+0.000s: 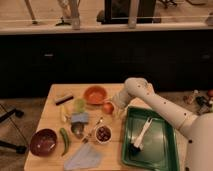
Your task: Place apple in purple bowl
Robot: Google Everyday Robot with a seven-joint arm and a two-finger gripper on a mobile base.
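Looking at the wooden table [47, 120], you find the gripper [116, 108] low at the right side of the apple [107, 107], just below the orange bowl [95, 94]. You cannot tell whether it is closed on the fruit. The purple bowl [43, 141] sits well apart at the front left corner, beside the green pepper [64, 140].

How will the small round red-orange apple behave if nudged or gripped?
The small round red-orange apple looks smooth and round, so a nudge would likely roll it across the flat wooden table. It seems firm, probably keeping shape when squeezed. The gripper is close beside it.
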